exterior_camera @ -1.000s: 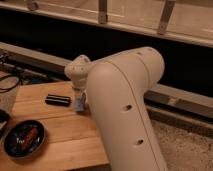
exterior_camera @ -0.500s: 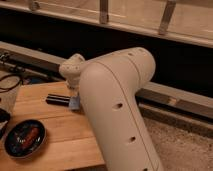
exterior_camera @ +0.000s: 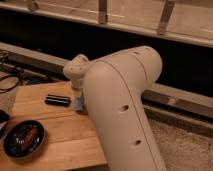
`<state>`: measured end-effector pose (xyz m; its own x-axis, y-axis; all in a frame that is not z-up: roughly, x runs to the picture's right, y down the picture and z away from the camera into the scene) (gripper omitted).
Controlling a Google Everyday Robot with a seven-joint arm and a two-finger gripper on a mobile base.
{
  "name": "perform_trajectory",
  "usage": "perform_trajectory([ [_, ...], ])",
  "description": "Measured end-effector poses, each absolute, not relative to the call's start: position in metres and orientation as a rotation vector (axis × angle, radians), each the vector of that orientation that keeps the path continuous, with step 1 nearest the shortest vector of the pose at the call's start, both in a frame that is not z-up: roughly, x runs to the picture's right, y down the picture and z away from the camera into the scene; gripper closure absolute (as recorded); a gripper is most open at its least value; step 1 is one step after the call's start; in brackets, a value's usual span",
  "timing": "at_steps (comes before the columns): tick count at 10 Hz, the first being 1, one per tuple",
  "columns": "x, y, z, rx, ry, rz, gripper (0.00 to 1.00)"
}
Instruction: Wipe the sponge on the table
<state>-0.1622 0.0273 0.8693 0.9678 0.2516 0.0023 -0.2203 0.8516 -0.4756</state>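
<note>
My gripper hangs below the white perforated wrist at the centre left and is held above the table, a light wooden plank top. It is opening above the sponge, a small light-blue block that rests on the wood right under it. My big white forearm hides the right side of the gripper and the sponge. A flat black bar lies just left of the sponge, a short gap away.
A black round dish with reddish contents sits at the table's front left. Dark cables lie past the left end. The table's right edge drops to speckled grey floor. A dark wall and rail run behind.
The sponge slid a little left with the gripper, then back to the right. The forearm is in about the same place. The black bar has not moved.
</note>
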Motion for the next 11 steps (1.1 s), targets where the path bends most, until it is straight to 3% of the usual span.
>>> perform_trajectory([
  [1, -0.171, 0.036, 0.861, -0.495, -0.062, 0.246, 0.39],
  [2, -0.173, 0.042, 0.855, -0.492, -0.052, 0.247, 0.46],
  [7, -0.153, 0.067, 0.838, -0.486, 0.01, 0.256, 0.94],
  [8, -0.155, 0.079, 0.83, -0.488, 0.014, 0.254, 0.99],
  [11, -0.157, 0.08, 0.828, -0.499, 0.013, 0.271, 0.94],
])
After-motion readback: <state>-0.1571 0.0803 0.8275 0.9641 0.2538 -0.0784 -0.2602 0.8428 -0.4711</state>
